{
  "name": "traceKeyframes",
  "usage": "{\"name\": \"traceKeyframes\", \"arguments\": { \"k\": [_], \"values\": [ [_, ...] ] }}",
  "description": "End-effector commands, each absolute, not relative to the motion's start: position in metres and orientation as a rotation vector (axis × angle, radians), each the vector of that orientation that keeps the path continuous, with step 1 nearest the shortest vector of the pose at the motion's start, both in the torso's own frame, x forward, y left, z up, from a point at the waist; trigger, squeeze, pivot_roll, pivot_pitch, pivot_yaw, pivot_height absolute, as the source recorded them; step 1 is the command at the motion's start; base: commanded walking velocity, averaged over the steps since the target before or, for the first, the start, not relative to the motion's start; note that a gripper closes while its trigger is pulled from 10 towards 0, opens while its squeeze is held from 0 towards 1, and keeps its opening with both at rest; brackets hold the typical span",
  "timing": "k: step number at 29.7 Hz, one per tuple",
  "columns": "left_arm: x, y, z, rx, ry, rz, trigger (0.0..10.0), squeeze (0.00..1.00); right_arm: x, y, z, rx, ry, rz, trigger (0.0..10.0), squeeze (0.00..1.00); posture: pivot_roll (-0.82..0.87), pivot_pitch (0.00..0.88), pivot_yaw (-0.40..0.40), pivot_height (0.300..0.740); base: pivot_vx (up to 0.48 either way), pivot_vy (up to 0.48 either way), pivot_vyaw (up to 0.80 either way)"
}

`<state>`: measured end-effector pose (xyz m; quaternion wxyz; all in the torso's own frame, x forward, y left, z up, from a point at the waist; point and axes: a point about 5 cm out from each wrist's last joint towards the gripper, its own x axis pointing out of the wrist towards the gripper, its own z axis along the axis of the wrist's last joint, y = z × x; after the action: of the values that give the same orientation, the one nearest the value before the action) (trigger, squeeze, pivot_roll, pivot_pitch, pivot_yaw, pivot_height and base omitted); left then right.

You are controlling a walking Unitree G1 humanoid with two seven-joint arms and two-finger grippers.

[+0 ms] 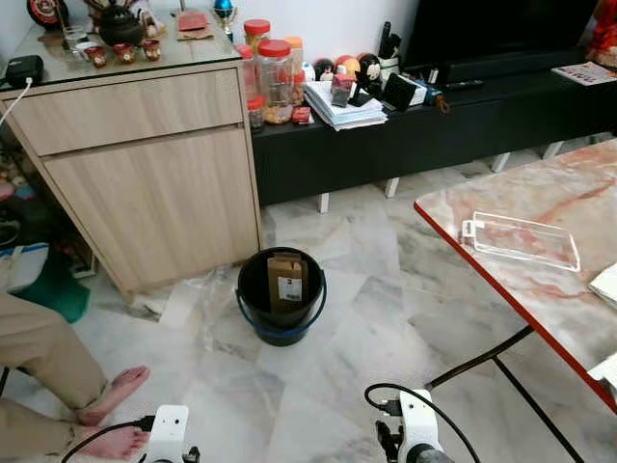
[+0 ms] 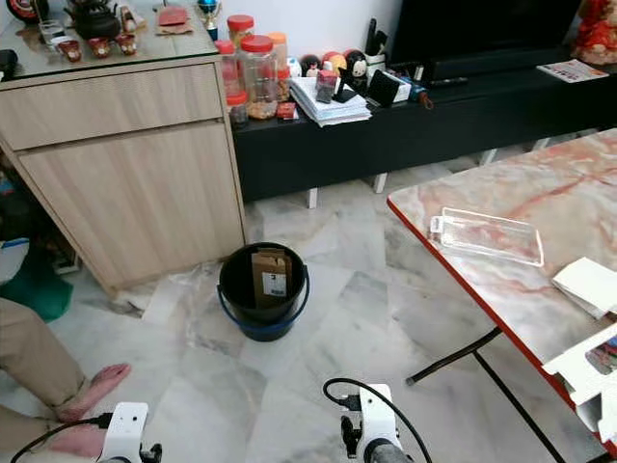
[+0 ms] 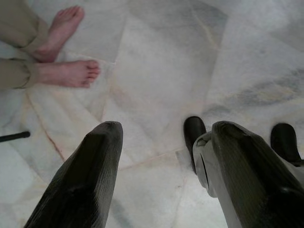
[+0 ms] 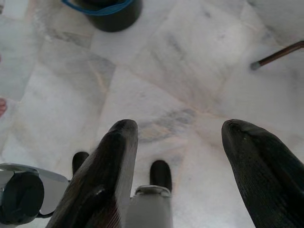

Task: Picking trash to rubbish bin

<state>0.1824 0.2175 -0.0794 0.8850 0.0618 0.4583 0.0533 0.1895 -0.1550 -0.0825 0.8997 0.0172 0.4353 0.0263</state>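
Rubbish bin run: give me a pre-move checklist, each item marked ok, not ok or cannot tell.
1. Rubbish bin upright on the floor, mouth open: ok; a brown carton stands inside.
2. Left claw open and holding nothing: ok.
3. Right claw open and holding nothing: ok.
4. Next piece of trash found: cannot tell; a clear plastic tray and white pieces lie on the marble table.
5. Person's bare feet lie close by the left arm: not ok.
6. Floor path to the table's edge free: ok.
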Motion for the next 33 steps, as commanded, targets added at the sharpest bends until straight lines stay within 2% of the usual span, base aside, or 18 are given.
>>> {"name": "traceKeyframes", "arguments": {
  "k": [1,5,15,33],
  "values": [
    [0.1797,0.2173,-0.0809,0.130,0.969,0.116,10.0,0.00,0.1897,-0.1589,-0.0822,0.040,0.900,0.036,10.0,0.00,0.03,0.011,-0.023,0.740,0.000,0.000,-0.80],
    [0.1797,0.2172,-0.0809,0.131,0.969,0.115,10.0,0.00,0.1896,-0.1588,-0.0823,0.041,0.901,0.036,10.0,0.00,0.03,0.012,-0.023,0.740,0.000,0.000,-0.80],
    [0.1798,0.2171,-0.0810,0.146,0.973,0.108,10.0,0.00,0.1903,-0.1585,-0.0820,0.039,0.900,0.036,10.0,0.00,0.03,0.011,-0.024,0.740,0.000,-0.432,-0.80],
    [0.1809,0.2167,-0.0805,0.128,0.966,0.119,10.0,0.00,0.1898,-0.1572,-0.0823,0.039,0.904,0.045,10.0,0.00,0.03,0.011,-0.025,0.740,0.000,0.000,-0.80]
  ]
}}
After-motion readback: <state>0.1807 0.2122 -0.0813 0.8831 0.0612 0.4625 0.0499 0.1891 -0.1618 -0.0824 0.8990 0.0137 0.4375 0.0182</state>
